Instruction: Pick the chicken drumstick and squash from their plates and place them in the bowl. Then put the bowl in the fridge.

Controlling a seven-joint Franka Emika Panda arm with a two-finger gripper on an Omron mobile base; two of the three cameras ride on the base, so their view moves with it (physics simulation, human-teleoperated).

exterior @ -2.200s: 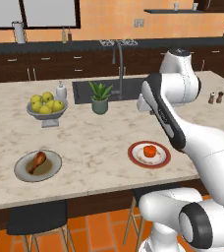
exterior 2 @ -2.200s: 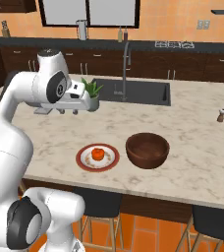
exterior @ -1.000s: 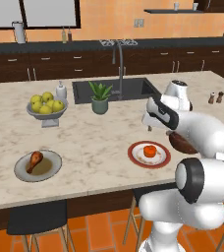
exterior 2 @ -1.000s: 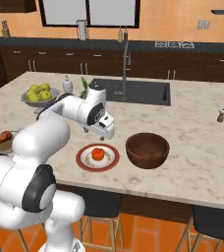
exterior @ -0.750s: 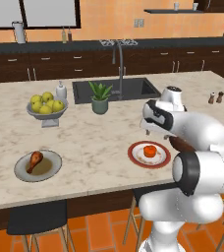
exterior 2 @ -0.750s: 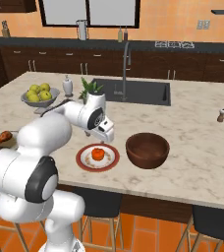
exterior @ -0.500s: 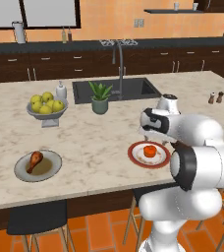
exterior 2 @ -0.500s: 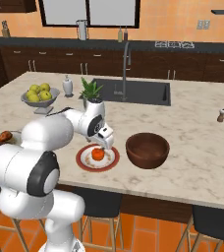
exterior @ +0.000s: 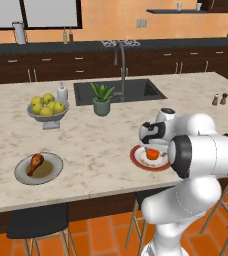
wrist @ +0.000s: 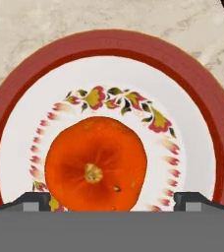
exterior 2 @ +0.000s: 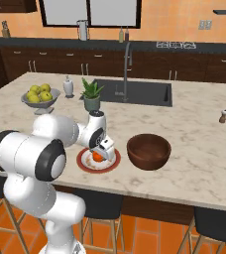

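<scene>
Poised over the marble bench, the robot's pincer hangs with its jaws spread wide directly above the squash, the two dark fingertips flanking the fruit at about 8 and 4 o'clock in the hand view, apparently lined up to drop around it for the first pick. The squash sits upright at the centre of the red-rimmed plate, stem scar facing straight up at the camera; squat and round, it has no real long axis, so any jaw angle should serve. The dark brown bowl waits just beside the plate at 3 o'clock in the right base view, a short carry away. The chicken drumstick lies untouched on the grey-green plate well apart along the bench, its long axis running from the plump end at 1 o'clock to the bone end at 7 o'clock in the left base view.
</scene>
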